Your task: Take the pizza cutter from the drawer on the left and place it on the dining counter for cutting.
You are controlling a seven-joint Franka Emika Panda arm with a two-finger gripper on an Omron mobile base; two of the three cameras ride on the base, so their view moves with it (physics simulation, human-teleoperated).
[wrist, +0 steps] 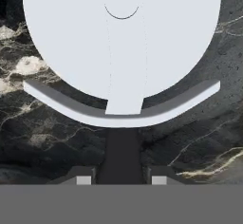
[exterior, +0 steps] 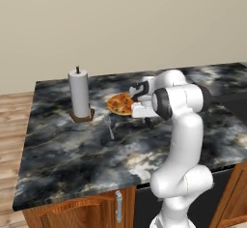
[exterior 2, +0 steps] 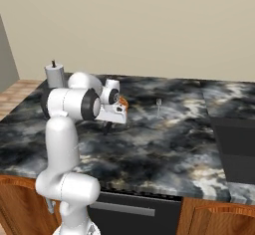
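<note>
Pizza cutter [wrist: 121,38] was held by its handle in the narrowly closed gripper [wrist: 121,180] over the tabletop [wrist: 38,137], judged best lowered flat before release.

Two cameras are sitting behind the arm, one on each side, both looking forward and down across the dining counter [exterior: 62,154] from a fair way off, sharing the pizza [exterior: 119,104] and the paper towel roll [exterior: 79,94]. A third is riding on the hand, staring along the gripper [wrist: 121,180] at the stone close below
</note>
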